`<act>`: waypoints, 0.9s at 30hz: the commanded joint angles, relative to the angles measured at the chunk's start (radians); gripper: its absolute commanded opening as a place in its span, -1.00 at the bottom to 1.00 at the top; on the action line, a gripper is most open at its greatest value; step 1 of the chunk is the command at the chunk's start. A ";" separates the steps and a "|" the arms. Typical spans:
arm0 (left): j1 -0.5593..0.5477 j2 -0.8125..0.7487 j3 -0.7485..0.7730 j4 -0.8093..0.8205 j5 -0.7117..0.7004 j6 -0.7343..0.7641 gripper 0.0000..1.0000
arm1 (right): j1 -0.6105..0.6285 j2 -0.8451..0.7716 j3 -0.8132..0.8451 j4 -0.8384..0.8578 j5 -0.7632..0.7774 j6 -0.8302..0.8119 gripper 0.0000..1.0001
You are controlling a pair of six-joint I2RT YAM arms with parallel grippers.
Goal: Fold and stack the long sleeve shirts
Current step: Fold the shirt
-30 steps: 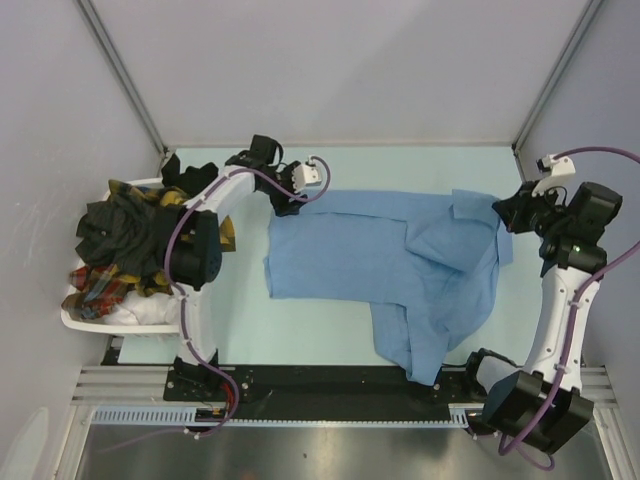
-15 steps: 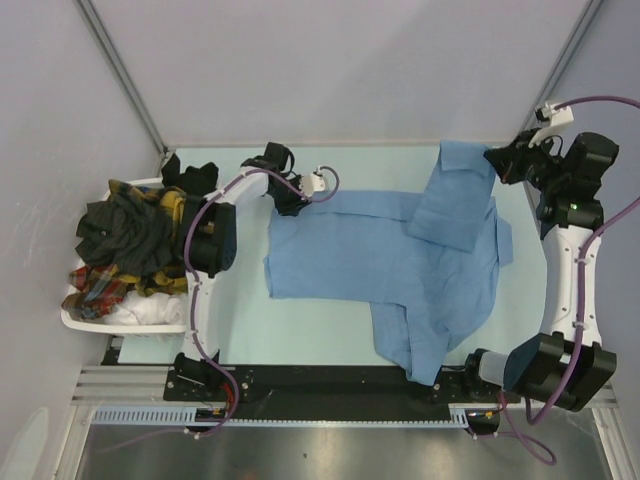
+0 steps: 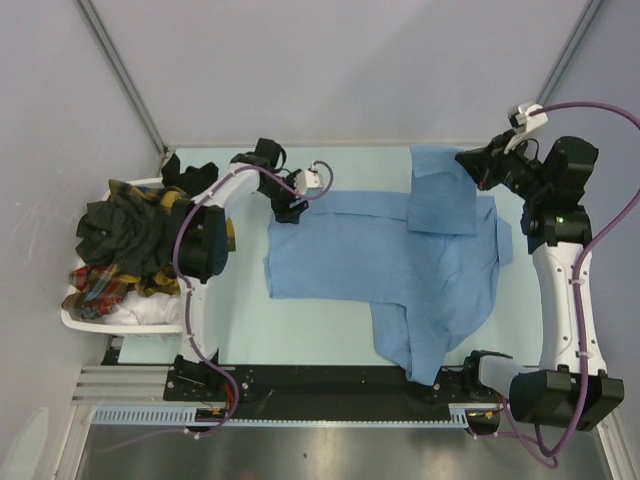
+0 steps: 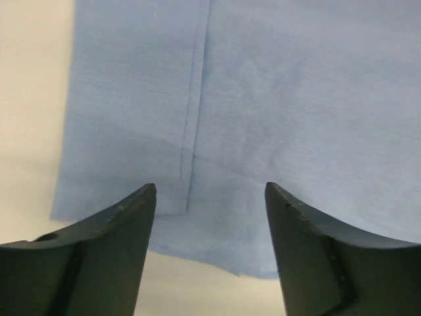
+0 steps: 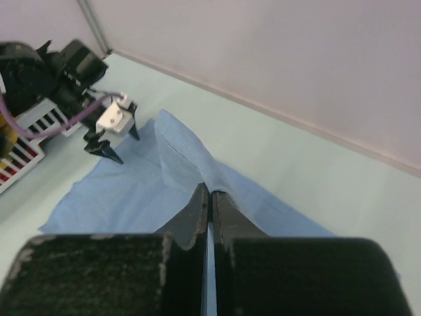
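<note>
**Sleeve travelling leftward**

My right pincer (image 3: 463, 159) is clamping the sleeve (image 3: 445, 195) of the plain light blue cloth shirt (image 3: 350, 255) and carrying it farther left than a moment ago (fold starting). My left pincer (image 4: 210, 187) is hovering, jaws apart, over the hem on the pale green table (image 3: 320, 337).

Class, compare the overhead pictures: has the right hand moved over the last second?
Yes. The right hand, shut on the light blue shirt, moved toward the table's far edge and leftward.
</note>
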State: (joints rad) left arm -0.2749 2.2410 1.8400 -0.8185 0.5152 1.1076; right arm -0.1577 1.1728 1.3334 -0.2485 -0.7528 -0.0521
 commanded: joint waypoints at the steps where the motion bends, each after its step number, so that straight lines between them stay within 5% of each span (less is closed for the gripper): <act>1: 0.020 -0.254 -0.036 0.056 0.210 -0.122 0.69 | 0.050 -0.071 -0.091 -0.003 0.007 0.009 -1.00; 3: 0.011 -0.387 -0.125 0.171 0.262 -0.239 0.98 | 0.061 -0.090 -0.118 0.020 0.013 0.047 -1.00; 7: -0.087 -0.624 -0.417 0.585 0.168 -0.475 0.99 | 0.098 -0.079 -0.163 0.093 0.040 0.222 -1.00; 12: -0.271 -0.791 -0.640 0.893 -0.001 -0.419 0.99 | 0.109 -0.010 -0.183 0.164 0.037 0.449 -1.00; 20: -0.559 -0.704 -0.795 1.390 -0.339 -0.197 0.99 | 0.109 0.013 -0.197 0.178 -0.005 0.721 -1.00; 27: -0.629 -0.604 -0.742 1.525 -0.412 -0.166 0.99 | 0.107 -0.007 -0.229 0.138 -0.059 0.764 -1.00</act>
State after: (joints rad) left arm -0.8860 1.6238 1.0508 0.5140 0.1768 0.9001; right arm -0.0536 1.2003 1.1213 -0.1226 -0.7616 0.6399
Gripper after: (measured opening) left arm 0.994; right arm 0.019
